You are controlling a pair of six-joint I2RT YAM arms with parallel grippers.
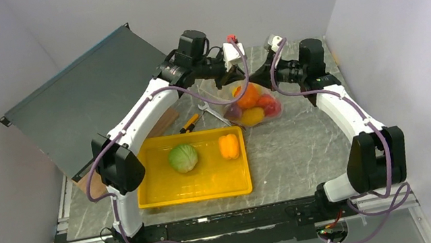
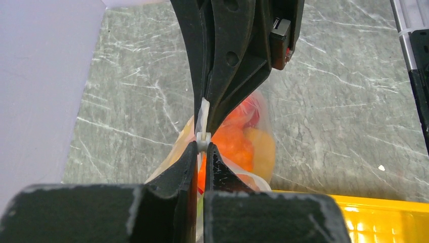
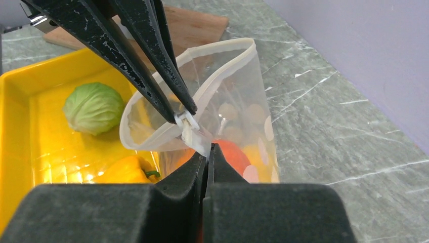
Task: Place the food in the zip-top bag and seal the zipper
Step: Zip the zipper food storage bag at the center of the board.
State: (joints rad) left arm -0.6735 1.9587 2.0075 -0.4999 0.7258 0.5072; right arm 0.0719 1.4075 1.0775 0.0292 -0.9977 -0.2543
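Two end effectors met at the mouth of the zip-top bag (image 1: 254,106), which hung from them just beyond the far right corner of the yellow tray (image 1: 147,204). The left end effector (image 2: 202,148) was clenched on the zipper (image 2: 203,119). The right end effector (image 3: 208,154) was clamped on the same white strip right beside it, so the two pairs of fingertips nearly touched.

Through the clear plastic showed an orange pumpkin (image 1: 250,95), a red piece (image 1: 272,105) and a yellow one (image 1: 252,117). In the tray, a green cabbage (image 1: 183,158) sat near the middle. A yellow pepper (image 1: 229,146) lay toward the right wall, apart from the cabbage.

Past the tray's far edge, a silver wrench (image 1: 215,113), an orange-handled tool (image 1: 190,123) and a wooden board (image 1: 169,117) crowded the side of the bag nearer the tray's middle. From the tray's right wall, open bench (image 1: 311,145) ran out to the side wall.

Only the right wrist view showed the mouth gaping in a wide loop beyond the pinch, closed just where the fingers held it. The left wrist view saw the strip edge-on as a thin line, with the opening hidden. From above, wrists and cables covered the grasp.
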